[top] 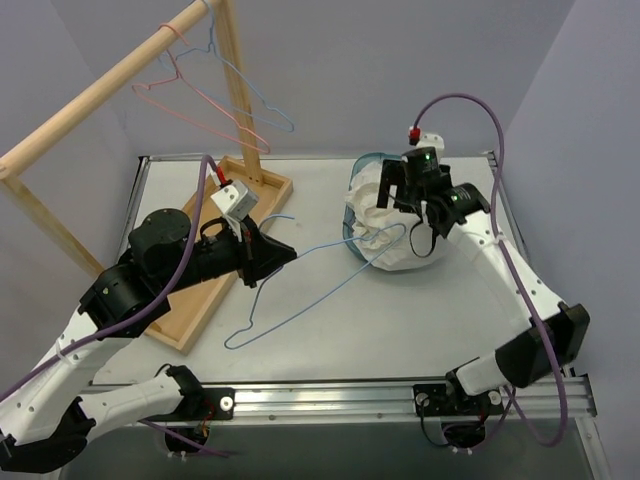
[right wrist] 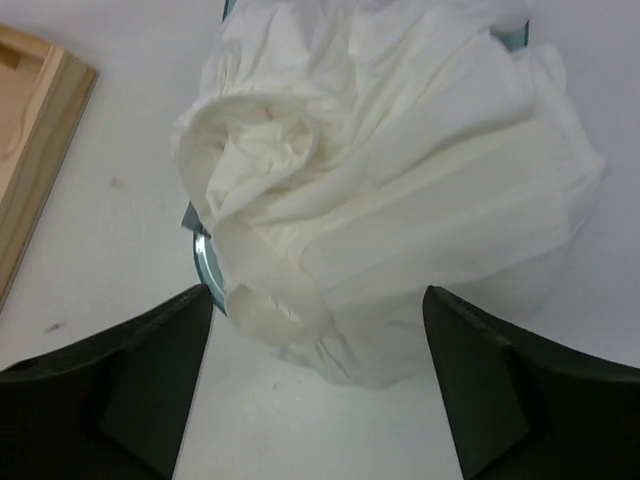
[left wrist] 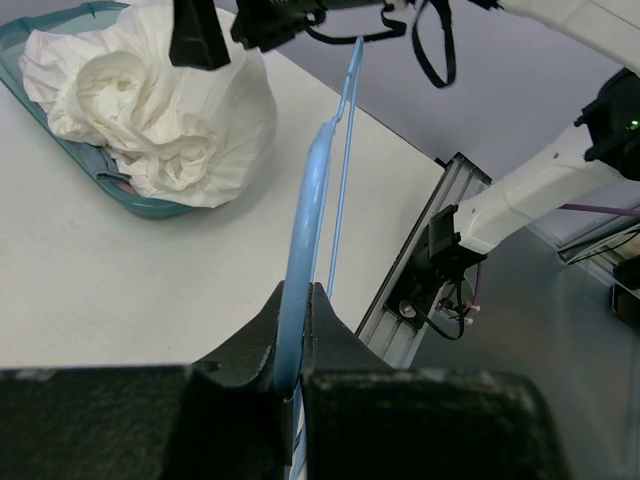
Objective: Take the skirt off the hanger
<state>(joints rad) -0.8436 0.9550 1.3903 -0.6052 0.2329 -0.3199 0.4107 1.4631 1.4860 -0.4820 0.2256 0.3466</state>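
The white skirt [top: 385, 222] lies crumpled in a teal basin [top: 362, 172] at the middle right of the table. My right gripper [top: 408, 208] hovers over it, open, with nothing between its fingers; in the right wrist view the skirt [right wrist: 400, 170] fills the space ahead of the gripper [right wrist: 318, 300]. My left gripper [left wrist: 297, 300] is shut on the blue wire hanger [left wrist: 310, 210]. The hanger [top: 320, 290] stretches from the left gripper [top: 288, 255] toward the skirt, and its far end overlaps the skirt's near edge in the top view.
A wooden tray [top: 258, 190] sits at the left, under the left arm. A wooden rack [top: 110, 85] at the back left carries a pink hanger [top: 185, 105] and a blue one [top: 255, 95]. A metal rail [top: 330, 400] runs along the near edge.
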